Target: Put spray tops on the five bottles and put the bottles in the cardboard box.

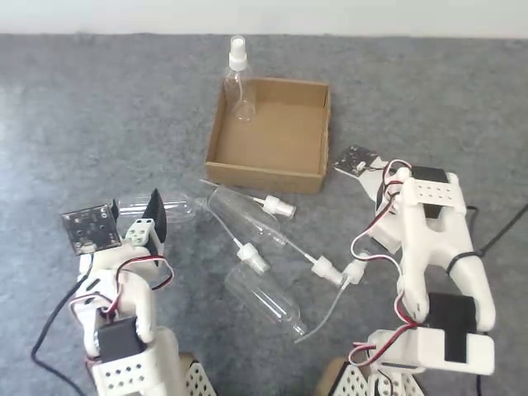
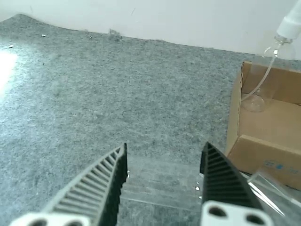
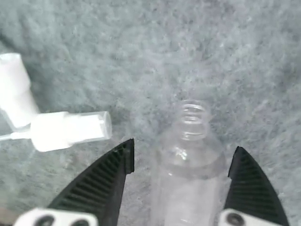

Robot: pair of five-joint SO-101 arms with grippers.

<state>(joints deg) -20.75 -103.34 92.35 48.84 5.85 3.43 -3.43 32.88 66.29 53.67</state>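
Right gripper (image 3: 183,146): jaws spread either side of uncapped clear bottle (image 3: 188,179); two spray tops (image 3: 70,129) just beside it. Left gripper (image 2: 164,147): jaws spread, straddling lying bottle (image 2: 160,183) on grey mat (image 1: 82,124). Cardboard box (image 1: 268,177) farther back: capped bottle (image 1: 239,82) upright in far corner.

The left hand (image 2: 165,147) spreads astride a clear bottle (image 2: 160,184), near the cardboard box (image 2: 256,153).

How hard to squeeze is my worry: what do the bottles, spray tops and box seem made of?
Bottle: likely clear glossy plastic; the carpet shows through it. Spray top: opaque white plastic, smooth. Cardboard box: brown matte cardboard, with folded walls.
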